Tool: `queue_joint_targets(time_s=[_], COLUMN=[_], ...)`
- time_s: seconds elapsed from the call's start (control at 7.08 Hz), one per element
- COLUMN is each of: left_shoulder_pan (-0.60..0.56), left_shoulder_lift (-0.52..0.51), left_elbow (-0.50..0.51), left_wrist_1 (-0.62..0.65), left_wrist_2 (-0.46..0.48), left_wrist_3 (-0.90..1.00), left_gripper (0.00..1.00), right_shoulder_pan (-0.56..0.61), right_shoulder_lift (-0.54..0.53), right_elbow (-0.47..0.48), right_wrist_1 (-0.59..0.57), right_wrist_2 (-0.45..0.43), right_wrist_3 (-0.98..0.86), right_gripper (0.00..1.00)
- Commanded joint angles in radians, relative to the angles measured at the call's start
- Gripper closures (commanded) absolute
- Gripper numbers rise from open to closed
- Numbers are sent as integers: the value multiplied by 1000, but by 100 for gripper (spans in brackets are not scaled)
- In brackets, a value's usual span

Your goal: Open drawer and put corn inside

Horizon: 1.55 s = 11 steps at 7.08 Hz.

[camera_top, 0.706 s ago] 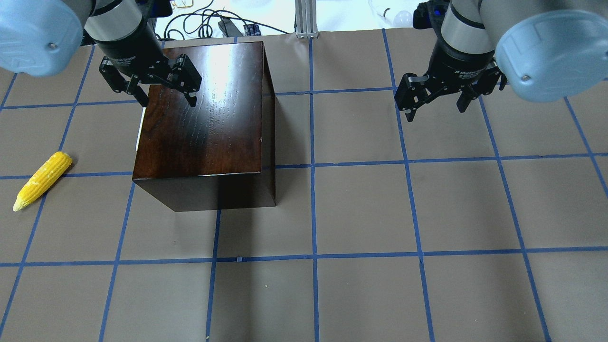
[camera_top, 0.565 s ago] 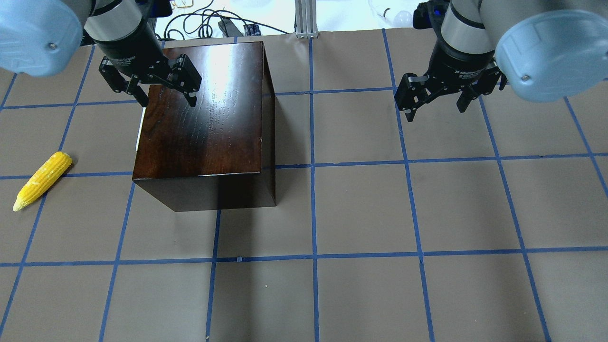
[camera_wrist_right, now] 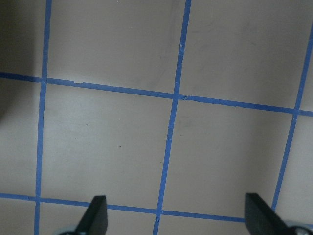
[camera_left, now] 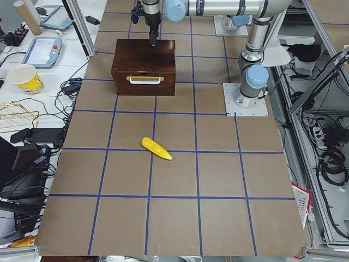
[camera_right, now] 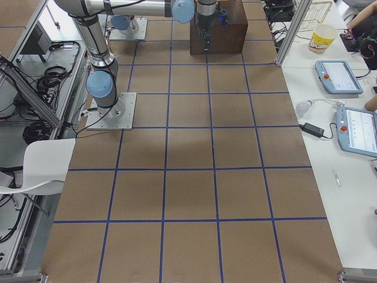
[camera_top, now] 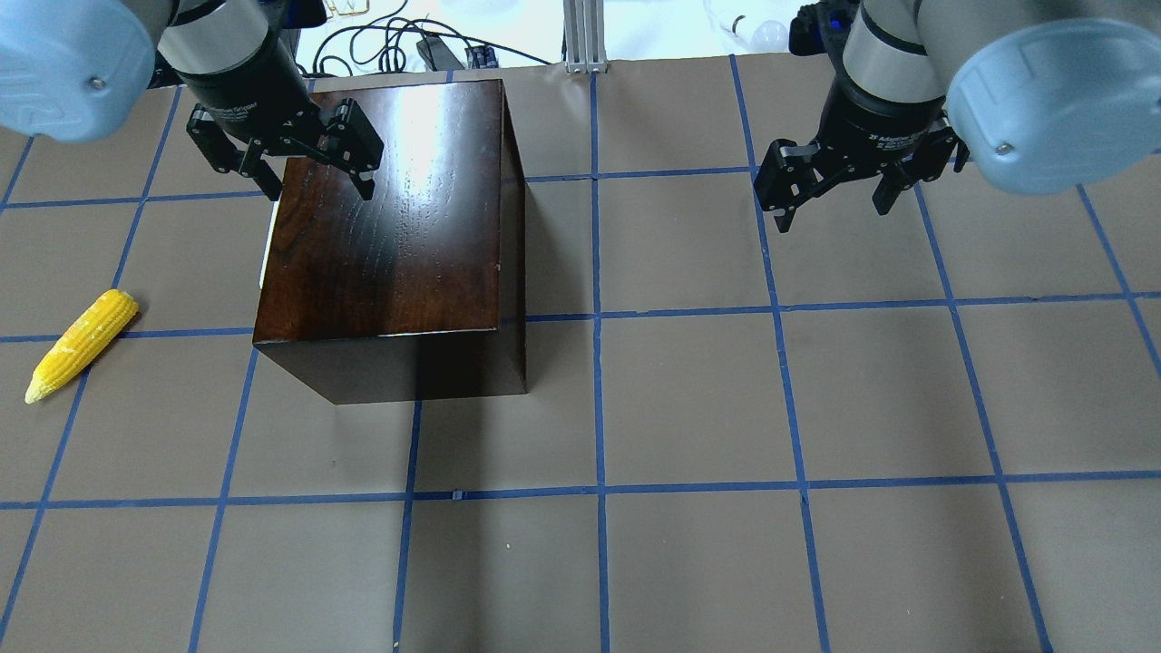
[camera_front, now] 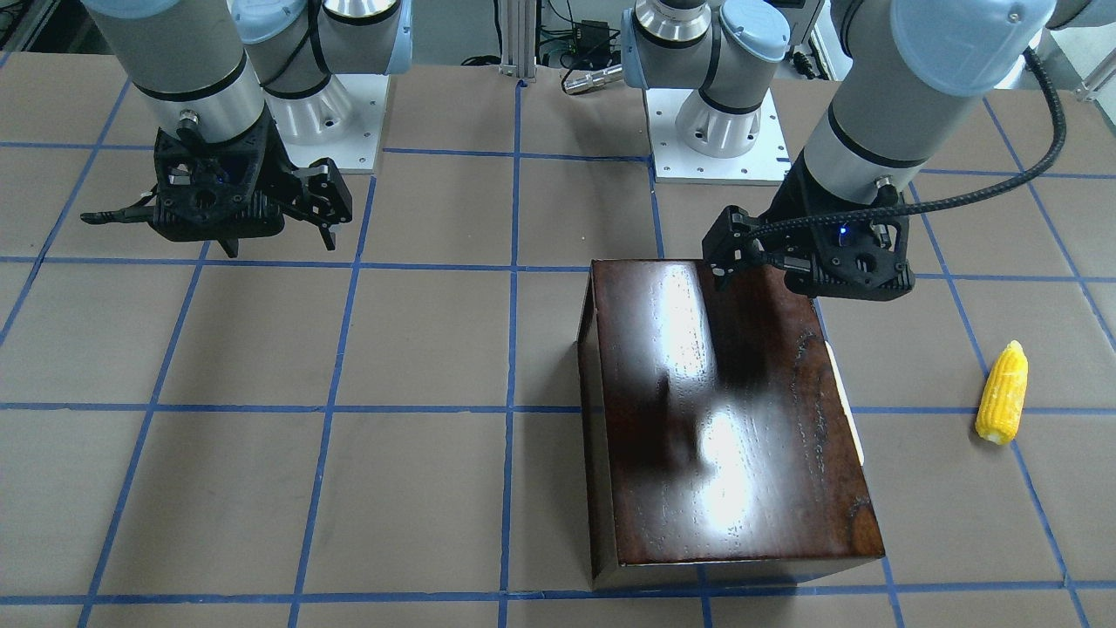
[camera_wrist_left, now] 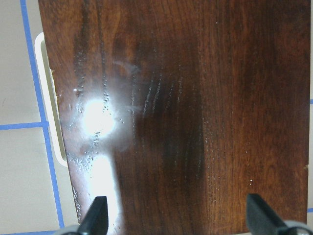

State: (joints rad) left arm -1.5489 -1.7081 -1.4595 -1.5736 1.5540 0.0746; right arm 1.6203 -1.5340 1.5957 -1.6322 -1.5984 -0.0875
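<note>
Holding the left gripper (camera_top: 319,184) open-jawed above the 11 o'clock corner of the box (camera_top: 390,236) in the overhead view, with the drawer (camera_left: 144,86) sitting shut in its 9 o'clock face, the corn (camera_top: 82,345) lying on the table (camera_top: 689,399) well apart at 8 o'clock from those jaws, and the right gripper (camera_top: 834,207) hanging open at 3 o'clock.

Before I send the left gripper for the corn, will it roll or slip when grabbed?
The corn lies on its side, round and tapered, so a nudge would probably roll it in a curve. Its bumpy kernels should give some grip. It looks small beside the box, so probably light.
</note>
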Motion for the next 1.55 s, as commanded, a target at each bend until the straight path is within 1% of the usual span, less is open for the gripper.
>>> queue_joint_targets(time_s=[0.0,0.14,1.13,1.41], left_shoulder_pan=[-3,-2,6,77], left_shoulder_lift=[-1,4,-7,-2], left_elbow=[-7,-8,2,7], left_wrist_1=[-3,-3,1,-9], left_wrist_2=[-6,6,3,2], left_wrist_3=[-4,1,7,2], left_gripper=[0,0,0,0], right_shoulder_pan=[1,1,1,1], right_shoulder_lift=[0,0,0,0], right_elbow=[1,0,0,0], right_wrist_1=[0,0,0,0], right_wrist_2=[0,0,0,0], right_wrist_3=[0,0,0,0], right_gripper=[0,0,0,0])
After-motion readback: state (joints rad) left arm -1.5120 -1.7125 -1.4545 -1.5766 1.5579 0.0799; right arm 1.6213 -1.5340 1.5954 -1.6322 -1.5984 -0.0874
